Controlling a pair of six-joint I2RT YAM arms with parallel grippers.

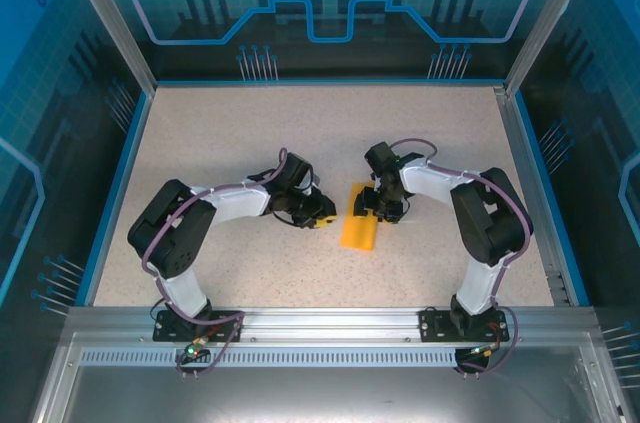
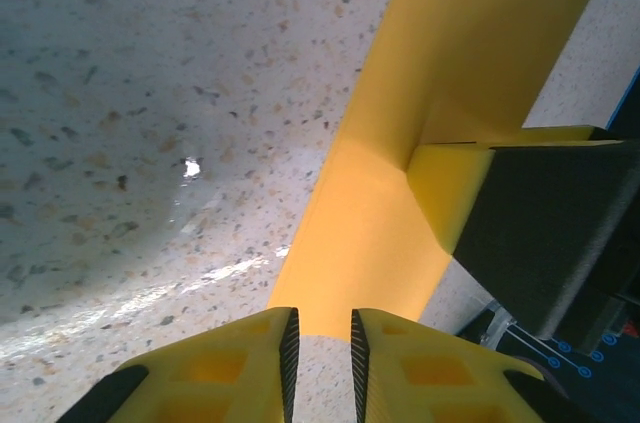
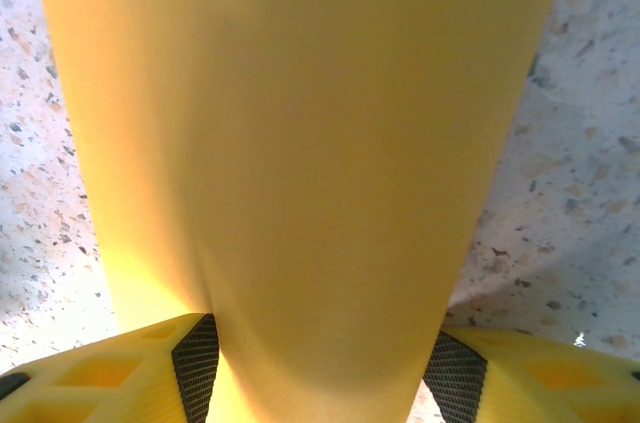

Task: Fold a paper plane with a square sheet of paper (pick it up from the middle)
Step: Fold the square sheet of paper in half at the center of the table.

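On speckled table, folded yellow paper

The table has a pale, speckled stone-look top, edged by a thin blue rim along the upper and side borders of the top view and by a metal rail along the bottom. Just right of the frame's centre lies the orange-yellow sheet of paper, folded into a narrow strip running top to bottom.
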